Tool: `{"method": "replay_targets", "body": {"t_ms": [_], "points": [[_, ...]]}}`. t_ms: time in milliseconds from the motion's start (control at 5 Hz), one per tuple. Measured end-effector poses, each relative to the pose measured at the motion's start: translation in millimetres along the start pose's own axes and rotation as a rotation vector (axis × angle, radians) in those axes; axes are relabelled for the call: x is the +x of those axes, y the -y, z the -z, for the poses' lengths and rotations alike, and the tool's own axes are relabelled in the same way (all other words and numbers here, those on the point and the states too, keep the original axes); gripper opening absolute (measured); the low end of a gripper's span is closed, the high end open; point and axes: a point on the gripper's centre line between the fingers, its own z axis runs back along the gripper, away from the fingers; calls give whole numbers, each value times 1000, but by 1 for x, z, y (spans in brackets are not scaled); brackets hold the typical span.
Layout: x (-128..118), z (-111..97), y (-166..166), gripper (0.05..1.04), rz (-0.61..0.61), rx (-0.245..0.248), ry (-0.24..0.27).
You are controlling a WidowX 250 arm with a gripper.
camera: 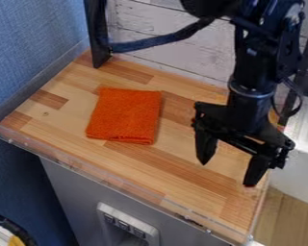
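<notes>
A wood-block tabletop is filling the scene's middle; a black two-finger gripper is hanging over its right side, jaws spread apart, while a folded rectangular orange cloth is lying flat left of center.

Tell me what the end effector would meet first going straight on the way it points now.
The end effector points down, so most likely the wooden tabletop; the orange cloth lies off to one side. Clearance is hard to judge here.
</notes>
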Motion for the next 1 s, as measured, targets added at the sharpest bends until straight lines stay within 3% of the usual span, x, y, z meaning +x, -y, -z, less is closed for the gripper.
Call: {"method": "replay_targets", "body": {"t_ms": [400,1000], "points": [[0,7,-1,999,11,9,-20],[9,6,-2,999,12,17,32]]}}
